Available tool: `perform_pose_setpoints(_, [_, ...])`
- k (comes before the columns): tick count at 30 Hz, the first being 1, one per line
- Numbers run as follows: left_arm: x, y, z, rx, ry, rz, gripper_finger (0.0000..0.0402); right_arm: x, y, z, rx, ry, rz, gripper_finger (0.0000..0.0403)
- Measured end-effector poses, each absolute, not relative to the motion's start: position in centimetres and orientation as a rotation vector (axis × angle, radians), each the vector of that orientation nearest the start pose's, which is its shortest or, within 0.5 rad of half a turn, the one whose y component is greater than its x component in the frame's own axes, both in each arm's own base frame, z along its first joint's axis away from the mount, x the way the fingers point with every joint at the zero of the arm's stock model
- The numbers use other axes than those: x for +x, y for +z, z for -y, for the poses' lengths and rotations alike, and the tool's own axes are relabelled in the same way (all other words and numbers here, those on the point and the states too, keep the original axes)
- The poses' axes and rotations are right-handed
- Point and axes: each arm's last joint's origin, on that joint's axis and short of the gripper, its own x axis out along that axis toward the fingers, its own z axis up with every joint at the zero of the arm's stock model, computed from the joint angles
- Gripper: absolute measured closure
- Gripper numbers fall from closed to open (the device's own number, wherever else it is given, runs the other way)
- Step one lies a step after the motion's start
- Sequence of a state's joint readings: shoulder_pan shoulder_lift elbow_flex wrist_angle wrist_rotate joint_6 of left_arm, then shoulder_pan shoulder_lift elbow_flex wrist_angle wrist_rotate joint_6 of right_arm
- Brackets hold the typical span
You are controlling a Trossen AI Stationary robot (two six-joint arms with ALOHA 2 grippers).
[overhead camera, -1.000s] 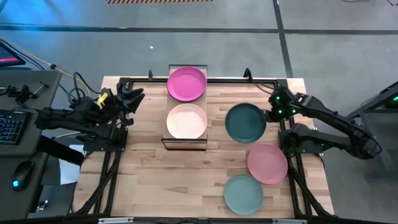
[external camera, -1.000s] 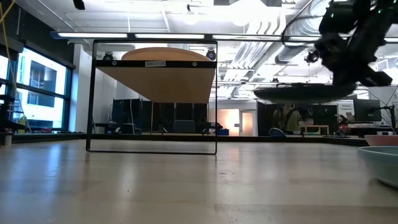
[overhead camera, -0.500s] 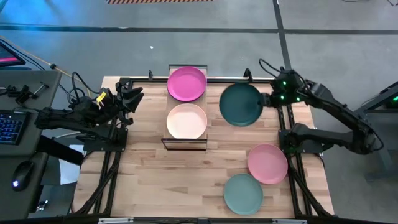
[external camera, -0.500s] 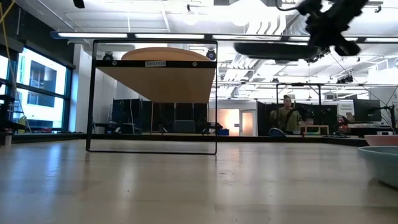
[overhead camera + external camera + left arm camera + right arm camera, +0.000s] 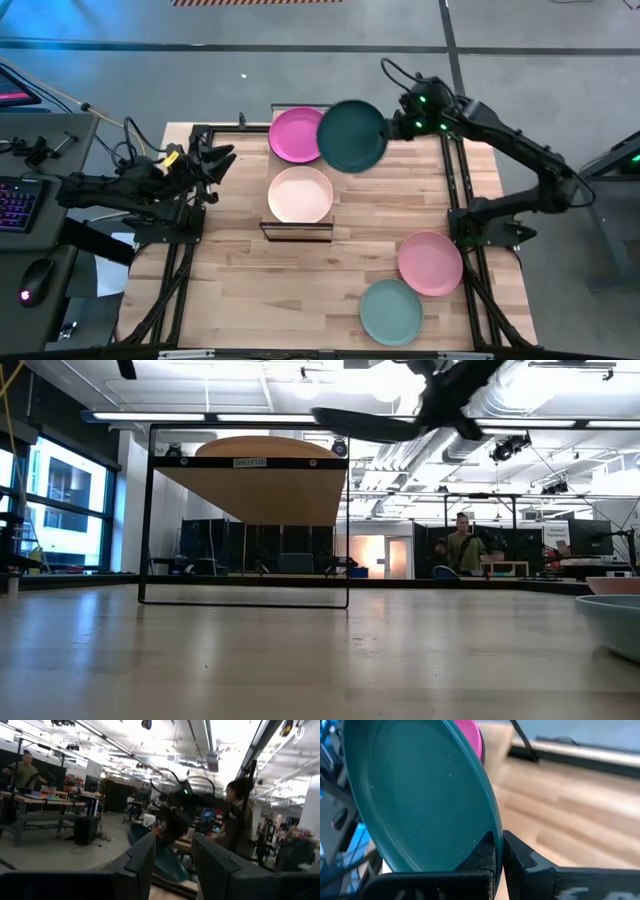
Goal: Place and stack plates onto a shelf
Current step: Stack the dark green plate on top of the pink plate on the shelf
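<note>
My right gripper (image 5: 396,128) is shut on the dark green plate (image 5: 352,136), high over the far part of the table. The plate overlaps the right edge of the magenta plate (image 5: 293,135). The magenta plate and the cream plate (image 5: 300,195) lie flat on the shelf (image 5: 297,230), magenta on the far half. The pink plate (image 5: 430,262) and the light teal plate (image 5: 390,312) lie on the table near its right near corner. No dark grey-black plate shows. My left gripper (image 5: 222,155) waits open by the table's left edge. My right gripper pinches the dark green plate's rim (image 5: 489,831) between its two fingers, on the side of the plate that faces the table's right. The fingers come at a slant from the right. The plate is lifted clear, well above the shelf, slightly tilted (image 5: 365,425).
The shelf's dark frame (image 5: 248,462) stands toward the table's far edge. Dark rails (image 5: 455,180) run along both sides of the table. Bare wood lies near of the shelf. People show in the room behind.
My right gripper has carried the dark green plate up, toward the far edge and then left. The plate has gone from beside the cream plate's right to above the magenta plate's right edge. In the low view it has risen above the shelf's top.
</note>
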State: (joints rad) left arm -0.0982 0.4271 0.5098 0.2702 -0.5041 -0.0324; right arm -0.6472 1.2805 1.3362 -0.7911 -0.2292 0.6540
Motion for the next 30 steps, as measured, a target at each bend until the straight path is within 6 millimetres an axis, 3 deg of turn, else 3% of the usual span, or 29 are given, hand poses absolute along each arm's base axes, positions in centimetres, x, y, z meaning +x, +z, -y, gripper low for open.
perform_pose_setpoints(5, [10.8, 32.2, -0.3, -0.113, 0.403, 0.309, 0.0284, 24.5, 36.1, 17.8, 0.950, -0.632, -0.449, 0.0403])
perform_pose_setpoints(9, [10.8, 32.1, -0.4, -0.099, 0.408, 0.299, 0.0284, 27.7, 34.3, 19.8, 1.000, -0.639, -0.410, 0.0403])
perform_pose_setpoints(15, [10.8, 32.1, -0.4, -0.100, 0.408, 0.300, 0.0284, 31.7, 31.8, 20.5, 1.045, -0.584, -0.402, 0.0403])
perform_pose_setpoints(19, [10.8, 32.1, -0.4, -0.102, 0.408, 0.300, 0.0284, 32.9, 30.8, 20.5, 1.049, -0.571, -0.422, 0.0403])
perform_pose_setpoints(30, [10.8, 32.1, -0.4, -0.107, 0.406, 0.300, 0.0284, 33.1, 30.7, 20.5, 1.056, -0.625, -0.398, 0.0403])
